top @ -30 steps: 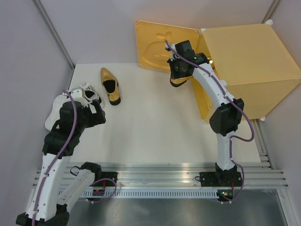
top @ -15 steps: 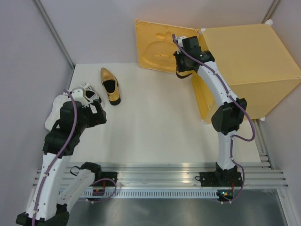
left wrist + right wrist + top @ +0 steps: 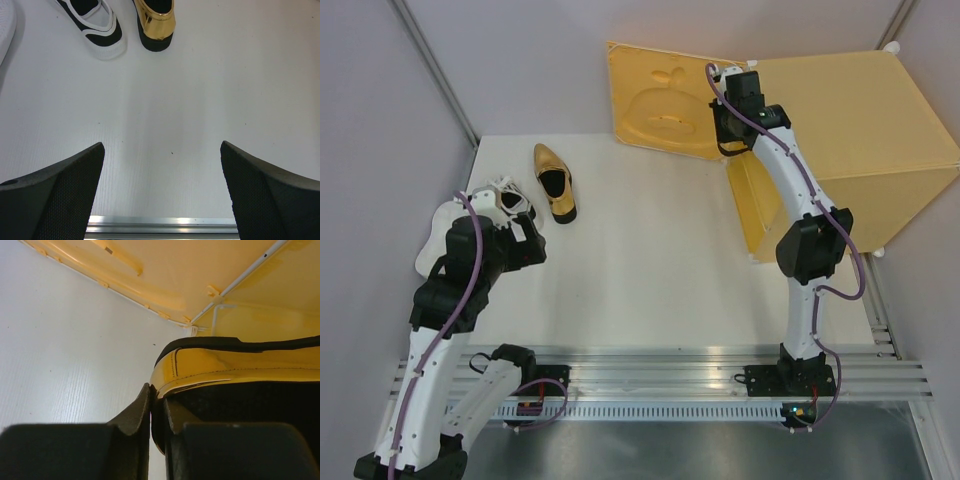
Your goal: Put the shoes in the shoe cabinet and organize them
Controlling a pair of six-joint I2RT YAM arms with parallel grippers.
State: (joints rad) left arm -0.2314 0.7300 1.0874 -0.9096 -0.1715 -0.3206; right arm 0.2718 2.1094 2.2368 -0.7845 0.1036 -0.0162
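My right gripper [image 3: 730, 135] is at the mouth of the yellow-orange shoe cabinet [image 3: 860, 120], beside its open door [image 3: 665, 100]. In the right wrist view it [image 3: 156, 400] is shut on the rim of a gold shoe [image 3: 210, 365], with the door [image 3: 165, 270] behind. That shoe is hidden in the top view. A second gold shoe [image 3: 553, 182] and a white laced shoe [image 3: 505, 197] lie at the table's far left. Another white shoe [image 3: 432, 245] lies partly under my left arm. My left gripper [image 3: 525, 245] is open and empty above the table [image 3: 162, 147], short of the shoes [image 3: 97, 25].
Grey walls close in the left and back sides. A metal rail [image 3: 650, 365] runs along the near table edge. The cabinet fills the far right corner, and its door leans against the back wall.
My right gripper has moved back and right with the gold shoe, from in front of the door to the cabinet mouth. The left arm has not moved.
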